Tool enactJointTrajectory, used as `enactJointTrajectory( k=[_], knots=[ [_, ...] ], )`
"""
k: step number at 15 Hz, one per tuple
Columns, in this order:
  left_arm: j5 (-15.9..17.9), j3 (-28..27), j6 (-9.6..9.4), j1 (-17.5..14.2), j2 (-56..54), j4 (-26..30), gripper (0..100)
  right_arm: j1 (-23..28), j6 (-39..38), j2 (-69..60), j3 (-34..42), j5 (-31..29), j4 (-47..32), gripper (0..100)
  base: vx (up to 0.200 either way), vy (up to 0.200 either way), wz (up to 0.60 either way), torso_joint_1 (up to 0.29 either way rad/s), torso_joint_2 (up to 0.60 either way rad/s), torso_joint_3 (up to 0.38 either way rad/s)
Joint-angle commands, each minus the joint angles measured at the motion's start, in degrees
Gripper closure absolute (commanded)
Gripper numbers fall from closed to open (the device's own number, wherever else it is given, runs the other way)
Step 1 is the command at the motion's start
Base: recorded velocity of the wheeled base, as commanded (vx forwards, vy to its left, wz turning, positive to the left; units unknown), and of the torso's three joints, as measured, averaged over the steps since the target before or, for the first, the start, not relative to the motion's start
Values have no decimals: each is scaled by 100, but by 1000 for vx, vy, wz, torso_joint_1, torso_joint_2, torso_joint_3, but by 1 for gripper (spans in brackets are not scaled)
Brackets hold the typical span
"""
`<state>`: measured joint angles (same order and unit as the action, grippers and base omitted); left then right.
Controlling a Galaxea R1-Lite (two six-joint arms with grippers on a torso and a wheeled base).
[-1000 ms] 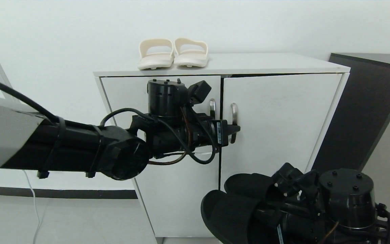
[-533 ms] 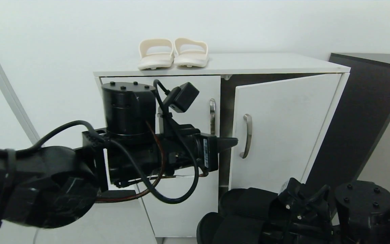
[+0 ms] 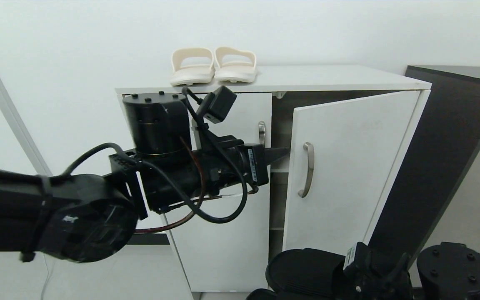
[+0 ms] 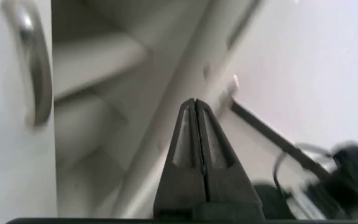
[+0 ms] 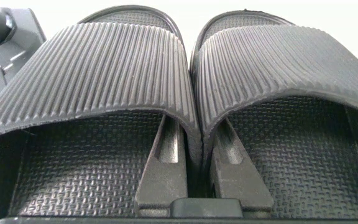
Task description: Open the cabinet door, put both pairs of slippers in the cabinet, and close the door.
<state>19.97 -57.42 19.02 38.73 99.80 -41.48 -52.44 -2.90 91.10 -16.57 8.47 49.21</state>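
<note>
Change: over the last second the right door point(image 3: 348, 166) has swung from closed to partly open; the left gripper point(image 3: 282, 153) has come off the door's handle point(image 3: 307, 168), and the right arm with its load has sunk lower in the head view.
Left gripper: fingers pressed together with nothing between them, tip pointing into the gap between the two doors, just beside the right door's free edge; contact cannot be told.
Right gripper point(image 5: 201, 168): clenched on the black slippers point(image 3: 302, 271), one finger under each strap, the two inner side walls pinched between them.
Black slippers: held side by side, low in front of the cabinet and below the open door, outside it.
Right door: ajar, hinged at the cabinet's right side, its handle upright.
Left door point(image 3: 223, 233): closed, its handle point(image 3: 261, 132) beside the gap.
Shelves point(image 3: 279, 170): seen through the gap.
Cream slippers point(image 3: 213, 66): side by side on the cabinet top point(image 3: 327, 77), above the left door.
</note>
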Motion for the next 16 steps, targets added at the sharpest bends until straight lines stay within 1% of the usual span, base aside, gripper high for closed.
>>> enactJointTrajectory(
  k=[1,2,4,6,11,12,14,15,16],
  knots=[
    [-19,-331,76,-15,725,-272,100,-38,0,4,22,-3,1,100,0,0,0,0,0,0],
    [-19,-428,155,-15,786,-228,100,-29,0,4,31,-3,1,100,0,0,0,0,0,0],
    [-19,-437,313,-15,848,-272,100,-29,0,22,40,-3,1,100,0,0,0,0,0,0],
    [-28,-428,331,-15,848,-272,100,-82,0,39,40,-3,1,100,0,0,0,0,0,0],
    [-28,-419,331,-15,856,-281,100,-310,88,31,207,5,1,100,-200,0,0,4,2,1],
    [-28,-402,322,47,839,-281,100,-337,211,31,286,5,1,100,-200,0,0,-2,-7,2],
    [-37,-393,278,478,830,-308,100,-398,334,31,347,14,1,100,-200,0,0,2,5,7],
    [-107,-393,278,653,839,-334,100,-416,334,39,356,14,1,100,-200,0,0,2,-2,-2],
    [-142,-402,287,715,839,-413,100,-416,343,39,356,14,1,100,-200,0,0,2,-2,-2]
  ],
)
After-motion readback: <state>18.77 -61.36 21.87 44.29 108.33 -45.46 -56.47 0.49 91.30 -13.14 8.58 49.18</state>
